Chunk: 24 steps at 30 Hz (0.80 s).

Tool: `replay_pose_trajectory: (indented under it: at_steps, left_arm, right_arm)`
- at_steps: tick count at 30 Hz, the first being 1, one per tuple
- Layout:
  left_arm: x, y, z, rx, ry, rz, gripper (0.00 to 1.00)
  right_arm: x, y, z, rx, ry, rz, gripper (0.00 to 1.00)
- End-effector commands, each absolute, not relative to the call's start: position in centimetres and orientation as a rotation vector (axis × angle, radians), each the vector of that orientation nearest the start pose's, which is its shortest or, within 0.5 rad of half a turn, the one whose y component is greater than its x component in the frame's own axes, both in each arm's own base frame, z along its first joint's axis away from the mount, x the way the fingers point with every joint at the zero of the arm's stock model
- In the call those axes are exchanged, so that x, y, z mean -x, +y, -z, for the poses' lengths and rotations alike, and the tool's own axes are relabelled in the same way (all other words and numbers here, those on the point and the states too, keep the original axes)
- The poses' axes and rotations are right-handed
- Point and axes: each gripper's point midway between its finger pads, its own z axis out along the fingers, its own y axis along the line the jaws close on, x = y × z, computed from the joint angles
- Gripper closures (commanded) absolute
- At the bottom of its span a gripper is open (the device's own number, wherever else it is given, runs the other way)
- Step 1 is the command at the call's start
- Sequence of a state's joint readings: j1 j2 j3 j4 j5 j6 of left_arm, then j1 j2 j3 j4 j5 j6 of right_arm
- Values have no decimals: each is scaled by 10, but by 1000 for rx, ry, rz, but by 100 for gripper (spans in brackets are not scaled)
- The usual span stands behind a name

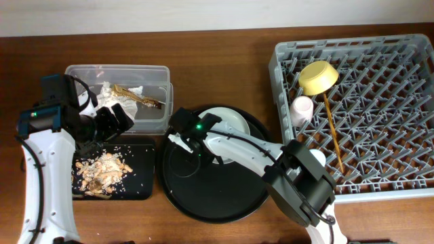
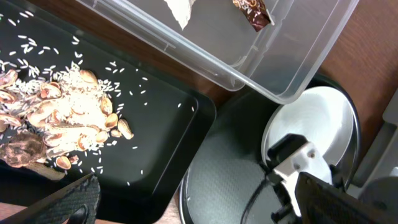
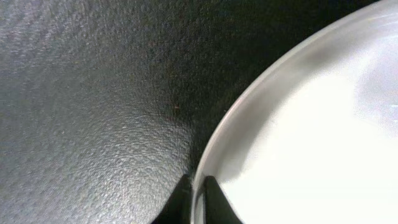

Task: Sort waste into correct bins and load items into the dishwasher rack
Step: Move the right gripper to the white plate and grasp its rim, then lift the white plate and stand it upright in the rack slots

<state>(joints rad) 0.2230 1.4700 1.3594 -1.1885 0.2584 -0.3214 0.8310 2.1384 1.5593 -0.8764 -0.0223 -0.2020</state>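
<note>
Pale grey-green round plate (image 1: 227,122) lying flat at the far side of the large round black tray (image 1: 203,193), just beside the clear plastic tub (image 1: 152,74). Right gripper (image 1: 182,139) down at the plate's near rim (image 3: 217,155); fingertips straddling the edge, clamped on it.

Risk: thin rim and low purchase; plate likely to slip or tip on lifting if the grip is shallow. Left gripper (image 1: 108,122) hovering near, spread and empty; collision possible.

Tub: crumpled white napkin (image 1: 108,91) and brown-and-gold wrapper (image 1: 142,98). Flat black tray (image 1: 139,190): food scraps (image 1: 102,169). Dishwasher rack (image 1: 380,169): yellow bowl (image 1: 317,76), pink cup (image 1: 300,108), wooden chopsticks (image 1: 331,125).
</note>
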Motion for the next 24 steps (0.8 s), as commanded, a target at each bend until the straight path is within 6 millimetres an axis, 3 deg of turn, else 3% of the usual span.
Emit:
replay_pose_trajectory:
  at_steps: [1,3,6,7,8,10,11,13,15,16,19,22,24]
  left_arm:
    - [-312,25,-183,713,2749,399,1]
    - [-312,25,-183,713,2749,399,1]
    - [-312,25,-183,713,2749,399,1]
    - [-312,25,-183,713,2749,399,1]
    - [-312,25,-183,713,2749,399,1]
    - [-312,25,-183,713,2749,399,1]
    - [-312,25,-183,713,2749,399,1]
    - [-312,25,-183,713,2749,399,1]
    - [-312,25,-183,713,2749,399,1]
    - [-312,25,-183,713,2749,399,1]
    - [-312,25,-183,713,2749,399,1]
    - [-312,25,-183,713,2749,399,1]
    - [-312,25,-183,713,2749,399,1]
  right_arm:
    - [-269,313,-3,1551,2709,-103,96]
    - [-270,320,-29,1546,2695,-144,96]
    - [-275,336,-111,1485,2608,-335,96]
    - [-281,330,-160,1423,2547,-382,96]
    - [-284,323,-182,1387,2522,-390,96]
    - [-290,294,-227,1283,2483,-397,96]
    - [-294,264,-257,1177,2472,-422,96]
    - [-294,227,-283,1097,2455,-494,96]
    - [-282,176,-314,1094,2358,-699,96]
    - [-282,139,-324,998,2337,-812,96]
    - [-295,68,-318,721,2375,-871,96]
    - [-306,13,-296,496,2423,-874,96]
    - [-314,-4,-286,415,2402,-942,96]
